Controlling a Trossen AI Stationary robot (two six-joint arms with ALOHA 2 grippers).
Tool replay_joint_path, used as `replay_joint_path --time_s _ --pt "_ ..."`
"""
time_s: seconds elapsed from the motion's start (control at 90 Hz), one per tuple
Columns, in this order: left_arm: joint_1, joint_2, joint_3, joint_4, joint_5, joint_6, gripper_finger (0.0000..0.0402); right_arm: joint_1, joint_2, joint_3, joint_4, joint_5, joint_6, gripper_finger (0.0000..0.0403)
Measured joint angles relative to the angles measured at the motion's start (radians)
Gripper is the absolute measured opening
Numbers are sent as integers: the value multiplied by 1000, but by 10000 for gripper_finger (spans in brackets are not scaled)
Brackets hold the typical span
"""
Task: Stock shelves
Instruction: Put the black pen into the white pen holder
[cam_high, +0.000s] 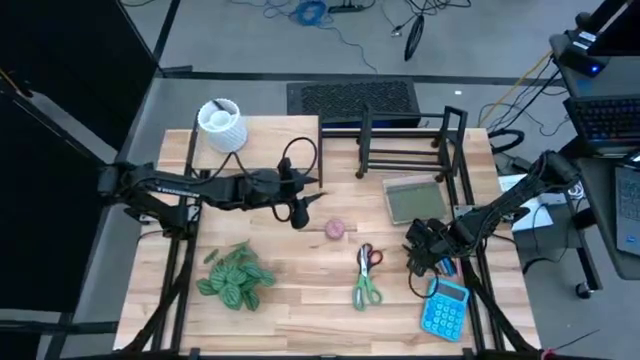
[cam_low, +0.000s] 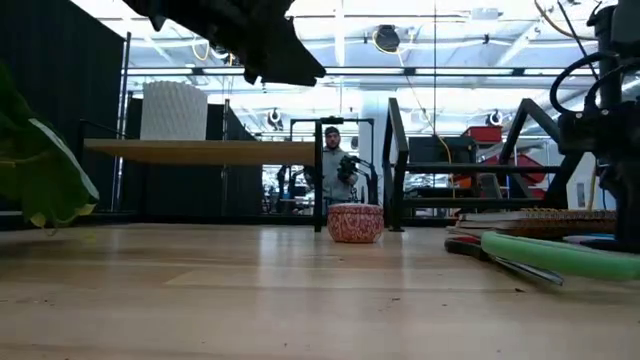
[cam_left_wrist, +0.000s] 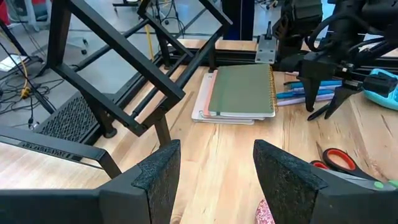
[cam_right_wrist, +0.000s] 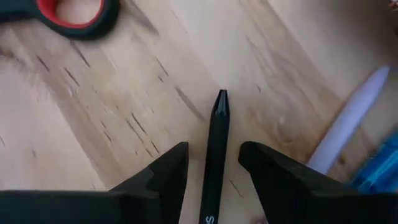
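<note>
The pale-wood riser shelf (cam_high: 280, 135) stands at the far left with a white ribbed pot (cam_high: 220, 124) on its top. The black wire rack (cam_high: 405, 145) stands to its right. My left gripper (cam_high: 297, 212) hangs open above the table's middle, just left of a small pink tin (cam_high: 335, 228) that sits on its base. My right gripper (cam_high: 420, 265) is low over the table's right side and open. Its fingers stand on either side of a black pen (cam_right_wrist: 216, 143) lying on the wood, with a gap on each side.
A green notebook (cam_high: 410, 200) on a pink one lies in front of the rack. Red-handled scissors (cam_high: 370, 257) and green-handled scissors (cam_high: 366, 292) lie centre-right. A blue calculator (cam_high: 445, 308) and more pens (cam_right_wrist: 348, 121) lie near my right gripper. A leafy plant (cam_high: 235, 278) is near left.
</note>
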Motion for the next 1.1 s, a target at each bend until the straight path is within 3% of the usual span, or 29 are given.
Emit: replay_joint_path --time_s 0.156,0.411,1.1 --pt "0 0 0 0 0 0 190 -1 0 -1 2 0 -21 139" --pt "0 0 0 0 0 0 190 -2 3 -9 98 17 -89 14" --pt "0 0 0 0 6 0 190 -2 -30 -13 302 14 -145 2"
